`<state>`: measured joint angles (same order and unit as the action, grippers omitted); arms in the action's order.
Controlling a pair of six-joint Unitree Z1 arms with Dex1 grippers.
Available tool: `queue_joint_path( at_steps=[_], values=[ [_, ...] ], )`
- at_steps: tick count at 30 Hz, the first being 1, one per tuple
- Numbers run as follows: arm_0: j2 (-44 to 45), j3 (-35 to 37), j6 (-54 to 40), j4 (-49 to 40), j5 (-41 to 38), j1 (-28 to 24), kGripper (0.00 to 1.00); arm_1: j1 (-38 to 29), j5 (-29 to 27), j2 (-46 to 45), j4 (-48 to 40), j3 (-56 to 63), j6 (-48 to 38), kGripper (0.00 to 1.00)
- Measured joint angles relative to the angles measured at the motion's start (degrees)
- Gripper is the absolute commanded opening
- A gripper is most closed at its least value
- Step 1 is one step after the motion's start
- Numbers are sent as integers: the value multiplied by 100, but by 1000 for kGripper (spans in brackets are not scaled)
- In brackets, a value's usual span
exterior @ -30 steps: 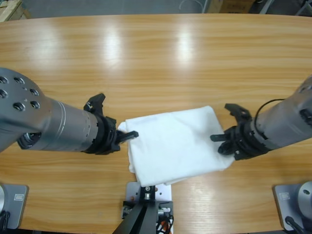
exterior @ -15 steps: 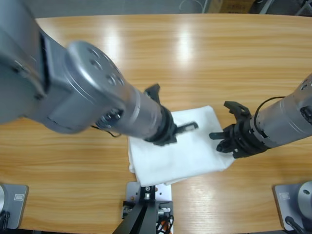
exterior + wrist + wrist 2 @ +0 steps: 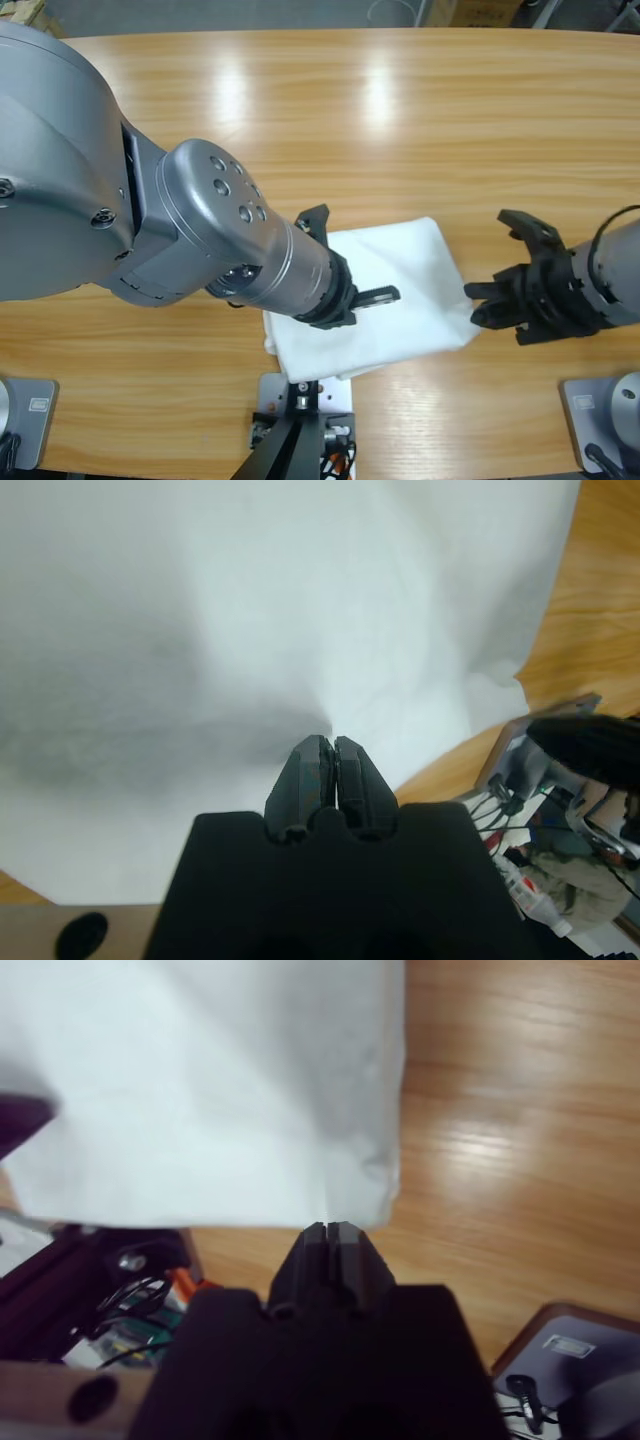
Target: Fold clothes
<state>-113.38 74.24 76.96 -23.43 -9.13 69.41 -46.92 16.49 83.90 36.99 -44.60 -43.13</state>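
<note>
The clothes are one white T-shirt (image 3: pixel 410 265), folded into a compact rectangle near the table's front edge. It fills most of the left wrist view (image 3: pixel 300 600) and the upper left of the right wrist view (image 3: pixel 200 1080). My left gripper (image 3: pixel 388 295) (image 3: pixel 333 745) reaches over the middle of the fold, shut, its tips low on the cloth with nothing visibly pinched. My right gripper (image 3: pixel 478 300) (image 3: pixel 333 1230) is shut just off the shirt's right front corner, over bare wood.
The wooden table (image 3: pixel 400 120) stretches bare behind and to both sides of the shirt. The left arm's big elbow (image 3: pixel 200 230) hangs high over the table's left half. The shirt's front edge lies close to the table's front edge.
The left arm has swung from the shirt's left edge over onto its middle. The right gripper has drawn back to the right, off the shirt's edge.
</note>
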Motion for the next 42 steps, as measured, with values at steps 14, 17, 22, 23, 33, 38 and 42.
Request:
queue_joint_path(
  at_steps=[14,17,22,23,33,38,42],
  values=[
    [0,0,0,0,0,-30,0,-89,142,386,-2231,1353,-825,0],
    [0,0,0,0,0,-31,0,-90,147,537,-2441,1405,-841,0],
    [0,7,0,0,0,-31,0,-90,161,654,-2637,1421,-849,0],
    [0,18,0,0,0,-31,0,-90,161,655,-2638,1422,-849,0],
    [-483,92,0,4,6,-154,0,-90,161,684,-2638,1421,-863,0],
    [-480,-95,-108,74,12,-315,0,-90,216,748,-2639,1393,-863,0],
    [-380,-263,-230,143,13,-408,0,-90,253,800,-2643,1363,-863,0]
  ],
)
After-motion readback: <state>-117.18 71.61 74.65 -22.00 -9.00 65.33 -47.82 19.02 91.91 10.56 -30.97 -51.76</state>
